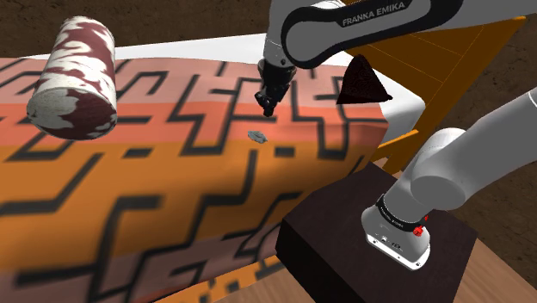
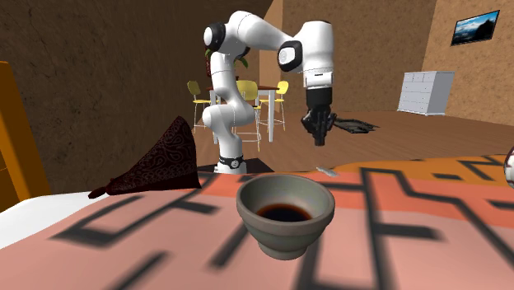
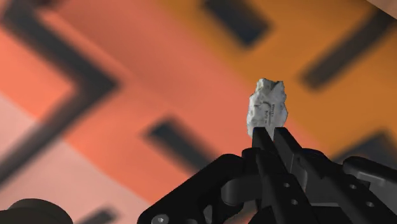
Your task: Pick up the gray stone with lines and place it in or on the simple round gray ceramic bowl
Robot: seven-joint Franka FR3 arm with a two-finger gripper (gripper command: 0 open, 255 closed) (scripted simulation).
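A small pale grey stone (image 1: 256, 135) with faint lines lies on the orange, black-lined bed cover (image 1: 172, 172). My gripper (image 1: 268, 103) hangs a short way above it, a little toward the shoulder view's right, with its black fingers closed together and nothing between them. In the wrist view the stone (image 3: 267, 108) shows just past the fingertips (image 3: 266, 135), apart from them. The second exterior view has the gripper (image 2: 320, 136) over the stone (image 2: 328, 172), and the round grey bowl (image 2: 285, 212) stands nearer the camera, upright, with a dark inside.
A maroon-and-white bolster (image 1: 73, 79) lies at the shoulder view's upper left. A dark triangular cushion (image 1: 361, 82) sits at the bed's white corner. The dark stand (image 1: 379, 250) is beside the bed. Yellow chairs (image 2: 247, 95) and a dresser (image 2: 424, 91) stand far behind.
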